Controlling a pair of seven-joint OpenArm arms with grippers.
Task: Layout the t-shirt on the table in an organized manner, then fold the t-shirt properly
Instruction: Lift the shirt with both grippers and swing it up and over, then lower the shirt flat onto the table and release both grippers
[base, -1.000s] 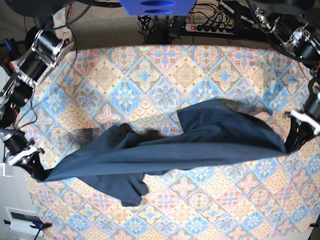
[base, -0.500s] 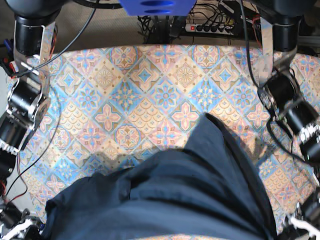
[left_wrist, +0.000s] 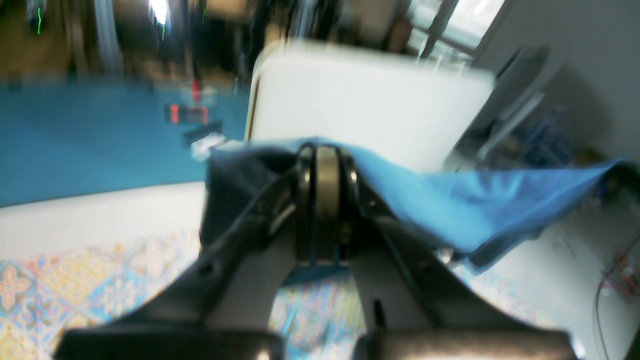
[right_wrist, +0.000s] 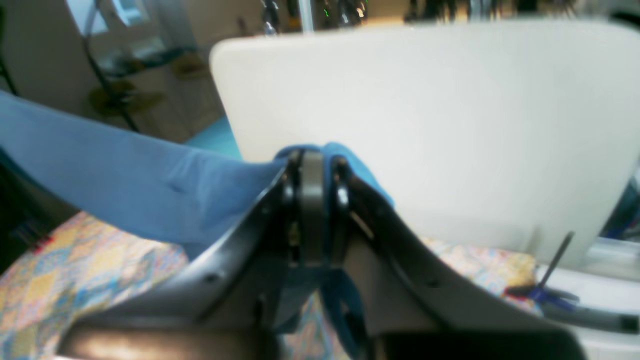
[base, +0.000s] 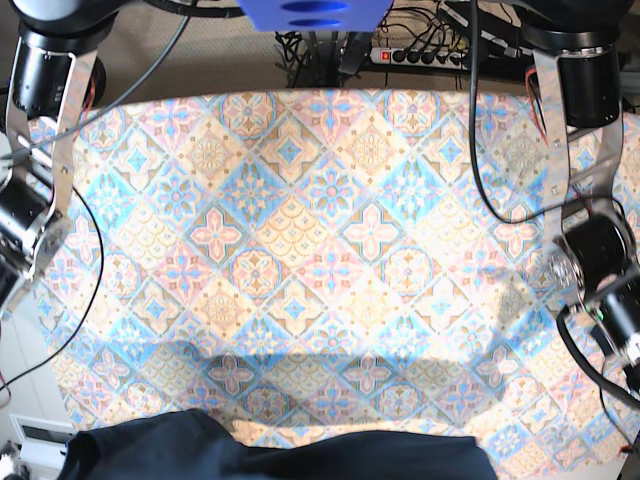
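Observation:
The dark navy t-shirt (base: 280, 450) shows in the base view only as a band along the bottom edge, hanging over the near side of the patterned table (base: 320, 230). In that view both grippers are out of frame. In the left wrist view my left gripper (left_wrist: 325, 152) is shut on a bunched edge of the t-shirt (left_wrist: 500, 200), which stretches away to the right. In the right wrist view my right gripper (right_wrist: 312, 159) is shut on another edge of the t-shirt (right_wrist: 125, 185), which stretches left. Both grips are held above the table (right_wrist: 75, 270).
My two arms stand at the table's sides, one on the left (base: 30, 210) and one on the right (base: 590, 260). A power strip and cables (base: 420, 52) lie beyond the far edge. A white panel (right_wrist: 425, 125) stands behind the grippers. A blue clamp (right_wrist: 550, 295) sits at the table corner.
The t-shirt, stretched across the table's middle a second ago, has been lifted and carried toward the near edge. Both arms have swung the same way, still gripping it.

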